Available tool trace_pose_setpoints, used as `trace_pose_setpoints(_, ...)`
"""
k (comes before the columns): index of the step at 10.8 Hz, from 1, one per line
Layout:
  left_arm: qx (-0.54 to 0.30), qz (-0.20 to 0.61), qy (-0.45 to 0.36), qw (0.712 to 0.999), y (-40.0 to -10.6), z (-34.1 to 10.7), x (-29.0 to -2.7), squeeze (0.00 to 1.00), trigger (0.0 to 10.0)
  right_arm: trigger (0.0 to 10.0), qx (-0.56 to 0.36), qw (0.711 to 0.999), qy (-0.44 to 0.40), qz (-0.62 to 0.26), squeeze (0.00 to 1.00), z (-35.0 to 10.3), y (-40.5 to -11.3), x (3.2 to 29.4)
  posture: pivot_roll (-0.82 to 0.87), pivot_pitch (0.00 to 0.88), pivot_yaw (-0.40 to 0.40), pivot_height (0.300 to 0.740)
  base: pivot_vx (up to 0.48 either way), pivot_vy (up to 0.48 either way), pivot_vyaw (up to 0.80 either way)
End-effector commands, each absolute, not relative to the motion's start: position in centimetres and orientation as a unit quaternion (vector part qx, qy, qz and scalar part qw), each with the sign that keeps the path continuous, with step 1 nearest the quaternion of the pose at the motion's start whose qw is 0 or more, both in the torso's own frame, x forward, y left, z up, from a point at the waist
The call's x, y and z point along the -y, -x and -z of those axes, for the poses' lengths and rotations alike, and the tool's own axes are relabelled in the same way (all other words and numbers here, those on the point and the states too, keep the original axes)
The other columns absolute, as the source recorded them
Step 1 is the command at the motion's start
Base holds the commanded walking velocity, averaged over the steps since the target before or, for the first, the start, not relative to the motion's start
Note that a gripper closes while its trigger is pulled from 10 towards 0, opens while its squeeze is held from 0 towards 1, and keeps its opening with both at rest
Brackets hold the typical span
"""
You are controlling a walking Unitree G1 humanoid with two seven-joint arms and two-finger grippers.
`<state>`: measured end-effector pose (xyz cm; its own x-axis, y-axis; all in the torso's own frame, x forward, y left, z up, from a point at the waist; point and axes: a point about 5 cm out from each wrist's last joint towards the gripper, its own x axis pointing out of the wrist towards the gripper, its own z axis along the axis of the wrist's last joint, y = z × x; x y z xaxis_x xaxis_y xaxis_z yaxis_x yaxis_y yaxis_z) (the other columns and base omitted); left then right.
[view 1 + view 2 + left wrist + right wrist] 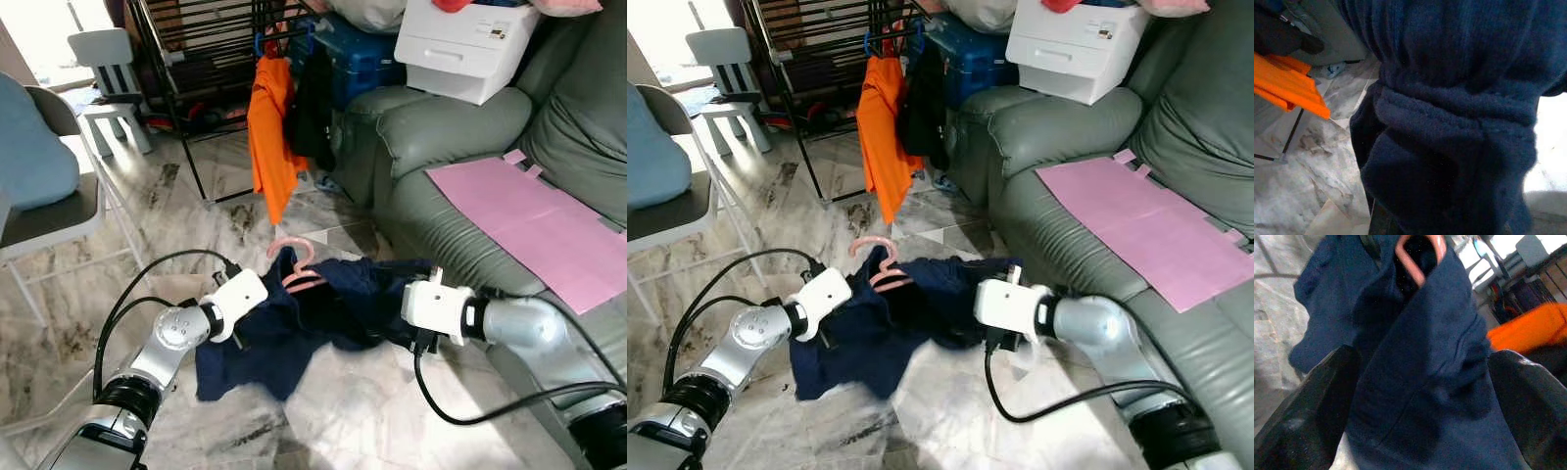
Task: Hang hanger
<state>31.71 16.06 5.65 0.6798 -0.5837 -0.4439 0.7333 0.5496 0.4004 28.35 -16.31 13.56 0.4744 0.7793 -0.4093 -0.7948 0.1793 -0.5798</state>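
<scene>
A navy garment (328, 315) hangs bunched between my two grippers, above the marble floor. A pink hanger (297, 266) sticks out of its top, hook upward; its pink loop (1421, 253) pokes out of the cloth. My left gripper (266, 318) is buried in the garment's left side, and thick folds of navy cloth (1459, 117) press close against it. My right gripper (390, 318) is open around the right side, its black fingers (1308, 406) either side of a thick fold. The black clothes rack (181, 69) stands behind, carrying an orange garment (272, 132) and a black one (312, 103).
A green sofa (446, 132) runs along the right with a pink sheet (534, 220) on its seat and a white box (468, 41) on its arm. A chair with a blue cushion (39, 166) stands at left, a white stool (106, 73) beyond.
</scene>
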Motion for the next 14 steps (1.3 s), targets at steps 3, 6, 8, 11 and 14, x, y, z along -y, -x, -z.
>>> trace_pose_setpoints(3,-0.1,0.394,-0.317,0.857,-31.9,-6.3,-16.0,0.0,0.0,10.0,0.002,0.771,0.39,-0.503,1.0,-15.6,-29.5,17.1,-0.22,0.0,0.083,0.74,0.0,0.0,0.0)
trace_pose_setpoints(6,-0.056,0.433,-0.341,0.832,-31.3,-6.8,-15.4,0.0,0.0,10.0,-0.052,0.777,0.372,-0.505,0.02,-14.7,-30.3,19.1,-0.21,0.0,0.082,0.74,0.0,0.0,0.0)
trace_pose_setpoints(8,-0.025,0.449,-0.342,0.825,-31.1,-7.3,-14.7,0.0,0.0,7.3,-0.094,0.77,0.352,-0.524,0.0,-13.2,-30.6,19.6,-0.2,0.0,0.077,0.74,0.0,0.0,0.0)
trace_pose_setpoints(11,-0.008,0.457,-0.348,0.819,-31.1,-7.4,-14.2,0.0,0.0,0.0,-0.104,0.774,0.328,-0.531,0.0,-12.5,-31.6,18.8,-0.2,0.0,0.074,0.74,0.0,0.0,0.0)
trace_pose_setpoints(14,-0.007,0.47,-0.353,0.809,-31.0,-7.2,-13.5,0.0,0.0,10.0,-0.093,0.753,0.324,-0.565,0.0,-12.9,-32.2,17.1,-0.2,0.0,0.07,0.74,0.0,0.0,0.0)
